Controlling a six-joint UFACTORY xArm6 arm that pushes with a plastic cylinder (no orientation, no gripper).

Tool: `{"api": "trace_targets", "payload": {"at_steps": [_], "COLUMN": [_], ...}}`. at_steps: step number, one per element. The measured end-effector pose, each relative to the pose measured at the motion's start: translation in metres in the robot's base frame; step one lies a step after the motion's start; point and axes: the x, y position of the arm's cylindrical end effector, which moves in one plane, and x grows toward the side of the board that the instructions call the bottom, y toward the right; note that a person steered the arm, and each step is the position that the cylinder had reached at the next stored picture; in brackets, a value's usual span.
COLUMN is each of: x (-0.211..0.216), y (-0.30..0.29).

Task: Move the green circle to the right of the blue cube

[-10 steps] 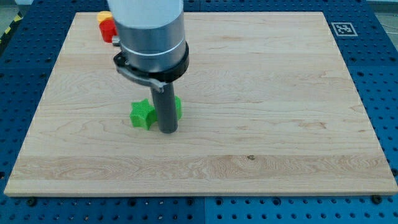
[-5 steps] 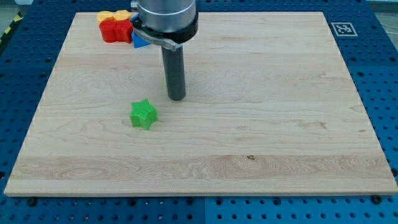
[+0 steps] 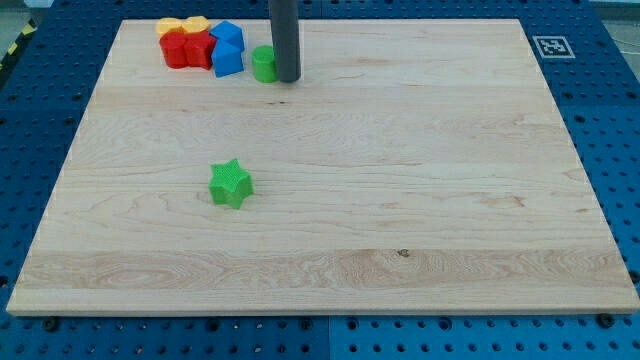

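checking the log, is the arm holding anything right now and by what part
Nothing is held. My tip only stands against the right side of the green circle, which sits just right of the blue cube.

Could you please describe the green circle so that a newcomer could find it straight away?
Look along the wooden board's top edge, at the view's left. Just right of the blue cube stands the green circle, my tip beside it. It is the round green one; the green star sits mid-board.

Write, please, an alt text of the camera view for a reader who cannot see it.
My tip rests beside the green circle, on its right in the view, near the top of a wooden board. Left of the circle sit a blue cube, another blue block, red blocks and two yellow blocks. A green star lies alone, lower down.
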Motion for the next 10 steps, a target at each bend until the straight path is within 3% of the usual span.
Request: {"api": "trace_targets", "payload": {"at_steps": [2,4,5,7,10], "x": [-0.038,0.024,0.031,-0.003,0.017], "y": [0.001,0.015,-0.004,-0.010,-0.035]}}
